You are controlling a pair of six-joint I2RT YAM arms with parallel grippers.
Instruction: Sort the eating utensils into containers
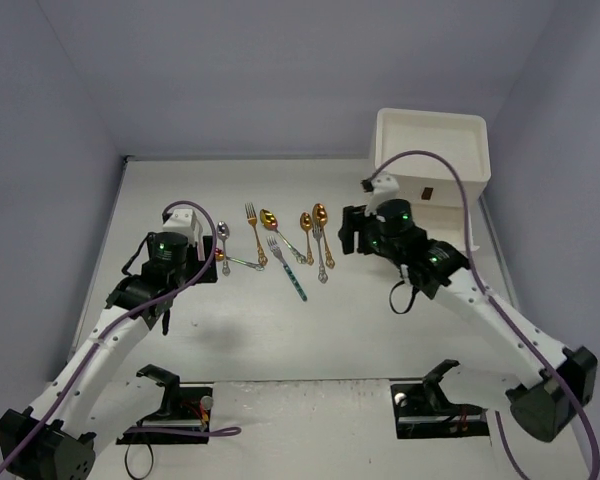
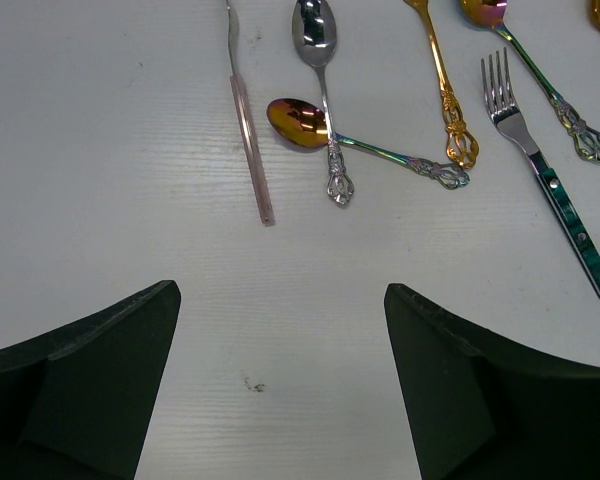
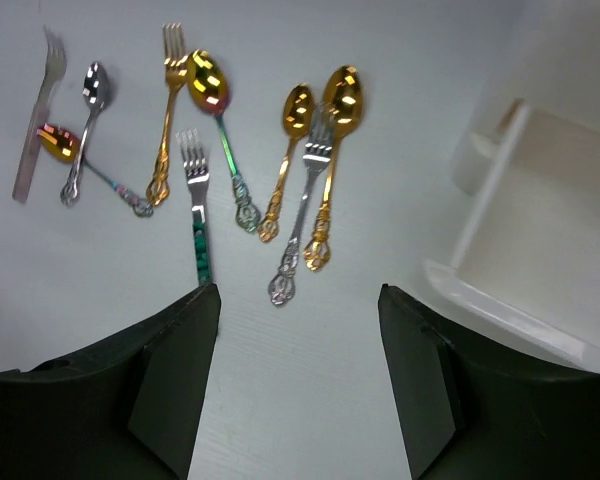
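Several eating utensils lie spread out in the middle of the white table: gold spoons, a gold fork, a silver fork, a teal-handled fork, a silver spoon and a pink-handled fork. The cream-white cabinet of containers stands at the back right, with a brown handle on its front. My left gripper is open over bare table, just left of the utensils. My right gripper is open too, between the utensils and the cabinet, holding nothing.
Pale walls close the table in at the back and on both sides. Black arm mounts sit at the near edge. Purple cables loop above both arms.
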